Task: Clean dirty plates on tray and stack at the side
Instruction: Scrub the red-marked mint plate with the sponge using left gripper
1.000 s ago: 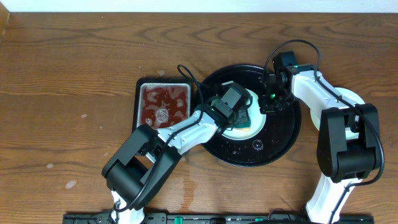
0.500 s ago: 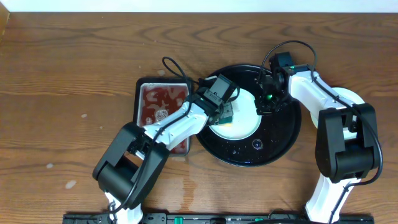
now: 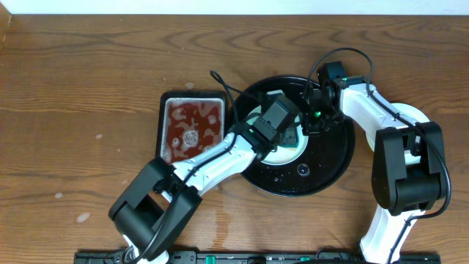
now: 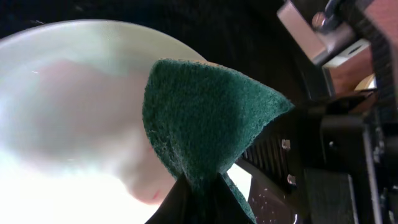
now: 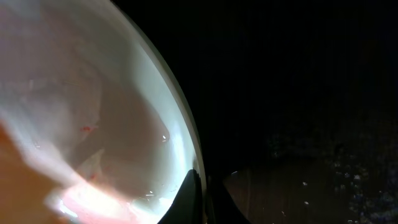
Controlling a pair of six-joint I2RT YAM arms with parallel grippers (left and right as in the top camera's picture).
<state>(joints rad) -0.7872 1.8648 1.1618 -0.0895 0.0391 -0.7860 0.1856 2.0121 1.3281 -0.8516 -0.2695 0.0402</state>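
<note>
A pale plate (image 3: 287, 151) lies on the round black tray (image 3: 324, 166), partly hidden under my left arm. My left gripper (image 3: 286, 132) is shut on a dark green scouring pad (image 4: 205, 124) and holds it above the plate (image 4: 74, 93) near its right side. A faint red smear shows beside the pad. My right gripper (image 3: 314, 123) is shut on the plate's right rim (image 5: 93, 112), one finger inside and one outside, over the wet black tray (image 5: 298, 93). My left jaws (image 4: 199, 202) and right jaws (image 5: 202, 199) show at the bottom of the wrist views.
A rectangular black pan of reddish liquid (image 3: 192, 126) stands just left of the tray. Another pale plate (image 3: 412, 114) lies on the table right of the tray, under my right arm. Water drops dot the tray's front part.
My left gripper with the pad swept left across the plate, then back to its right side. The right gripper has kept its hold on the rim.
</note>
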